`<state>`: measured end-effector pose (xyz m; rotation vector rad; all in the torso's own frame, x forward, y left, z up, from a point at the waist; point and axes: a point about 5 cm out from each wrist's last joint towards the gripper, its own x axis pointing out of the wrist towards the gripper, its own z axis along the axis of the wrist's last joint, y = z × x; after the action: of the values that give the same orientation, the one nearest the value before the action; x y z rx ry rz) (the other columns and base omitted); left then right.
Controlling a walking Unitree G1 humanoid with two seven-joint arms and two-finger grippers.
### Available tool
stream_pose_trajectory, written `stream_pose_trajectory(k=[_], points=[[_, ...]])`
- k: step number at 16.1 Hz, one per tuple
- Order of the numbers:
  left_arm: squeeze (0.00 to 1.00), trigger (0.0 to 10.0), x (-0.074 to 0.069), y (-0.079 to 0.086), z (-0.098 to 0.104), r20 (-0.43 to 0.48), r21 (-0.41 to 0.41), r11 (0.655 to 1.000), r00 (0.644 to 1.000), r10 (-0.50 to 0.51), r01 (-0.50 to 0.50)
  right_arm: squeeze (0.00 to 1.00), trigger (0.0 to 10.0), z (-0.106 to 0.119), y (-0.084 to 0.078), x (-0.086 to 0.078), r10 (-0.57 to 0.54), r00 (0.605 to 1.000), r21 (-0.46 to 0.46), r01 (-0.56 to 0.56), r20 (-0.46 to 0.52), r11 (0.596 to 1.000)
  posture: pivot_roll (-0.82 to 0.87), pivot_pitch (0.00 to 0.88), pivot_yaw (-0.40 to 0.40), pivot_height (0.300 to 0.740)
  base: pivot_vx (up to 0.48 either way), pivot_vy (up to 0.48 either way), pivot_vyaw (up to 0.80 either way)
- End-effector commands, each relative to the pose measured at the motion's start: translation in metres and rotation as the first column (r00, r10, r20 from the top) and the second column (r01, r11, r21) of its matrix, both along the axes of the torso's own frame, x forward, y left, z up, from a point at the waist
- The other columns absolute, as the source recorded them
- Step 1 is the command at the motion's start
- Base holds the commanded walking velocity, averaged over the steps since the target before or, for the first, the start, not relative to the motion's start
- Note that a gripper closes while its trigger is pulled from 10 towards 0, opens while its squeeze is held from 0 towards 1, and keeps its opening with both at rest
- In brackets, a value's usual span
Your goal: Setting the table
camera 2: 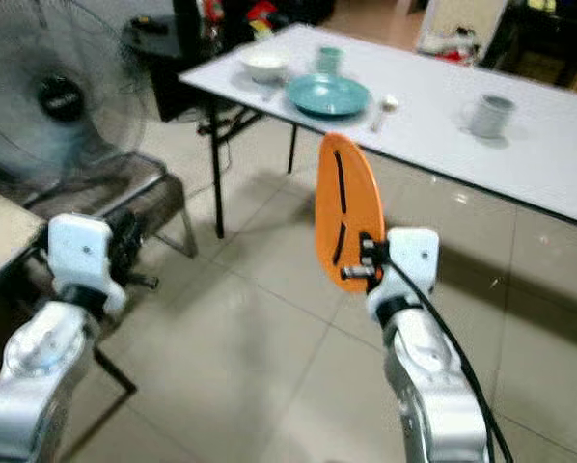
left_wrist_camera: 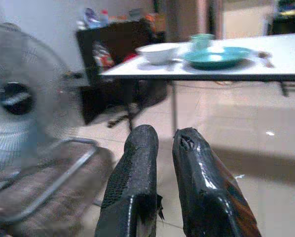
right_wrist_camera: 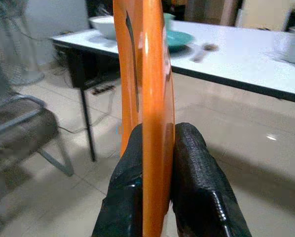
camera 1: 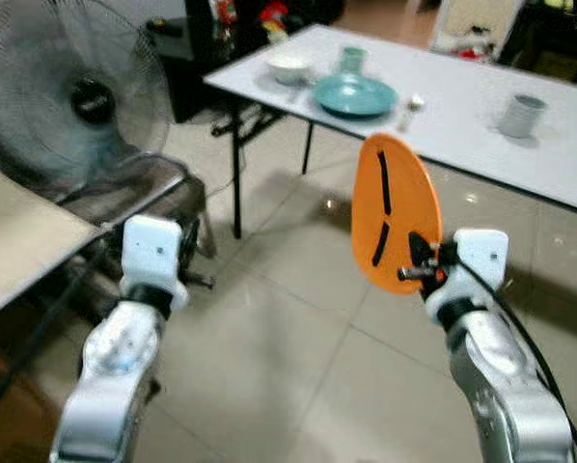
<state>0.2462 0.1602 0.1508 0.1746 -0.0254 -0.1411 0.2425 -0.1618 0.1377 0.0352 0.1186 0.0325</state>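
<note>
I have the right gripper clamped on the lower rim of the orange plate, held on edge above the floor, short of the white table. Its long axis runs upright, tilted slightly left, top edge upward. My left gripper holds nothing, its 2 fingers nearly together.

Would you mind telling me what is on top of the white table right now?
On the white table stand a white bowl, a teal plate with a green cup behind it, a spoon and a grey mug. The bowl's inside cannot be seen.
</note>
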Motion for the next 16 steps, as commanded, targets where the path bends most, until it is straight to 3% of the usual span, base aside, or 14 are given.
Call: stream_pose_trajectory(k=[1, 3, 8, 11, 16], points=[[0.00, 10.0, 0.001, 0.002, 0.004, 0.017, 0.023, 1.000, 1.000, -0.010, 0.010, 0.00, 10.0, 0.008, -0.001, 0.001, -0.022, 0.999, 0.015, 0.021, 0.032, 1.000, 0.03, 0.000, 0.006, 0.740, 0.000, -0.356, 0.00], [0.00, 10.0, 0.004, 0.005, 0.005, 0.013, -0.002, 1.000, 1.000, -0.021, 0.021, 0.00, 10.0, 0.005, 0.002, 0.003, -0.021, 1.000, 0.025, 0.020, 0.022, 0.999, 0.03, 0.000, 0.004, 0.740, 0.000, 0.000, -0.80], [0.00, 10.0, 0.010, 0.003, 0.003, -0.001, 0.014, 0.999, 0.999, -0.039, 0.039, 0.00, 10.0, 0.007, 0.003, -0.001, -0.055, 0.998, 0.050, 0.053, 0.025, 0.997, 0.02, 0.000, 0.023, 0.740, 0.000, 0.476, -0.80], [0.00, 10.0, 0.013, 0.003, 0.003, 0.005, 0.044, 0.998, 0.999, -0.036, 0.035, 0.00, 10.0, 0.007, 0.005, 0.000, -0.064, 0.998, 0.072, 0.063, 0.016, 0.995, 0.02, 0.000, 0.023, 0.740, 0.000, 0.000, -0.80], [0.00, 10.0, 0.012, 0.010, -0.003, -0.029, -0.001, 1.000, 1.000, 0.004, -0.004, 0.00, 10.0, 0.004, 0.014, 0.008, 0.041, 0.999, 0.038, -0.041, -0.001, 0.998, 0.05, 0.000, 0.002, 0.740, 0.000, 0.000, 0.00]])
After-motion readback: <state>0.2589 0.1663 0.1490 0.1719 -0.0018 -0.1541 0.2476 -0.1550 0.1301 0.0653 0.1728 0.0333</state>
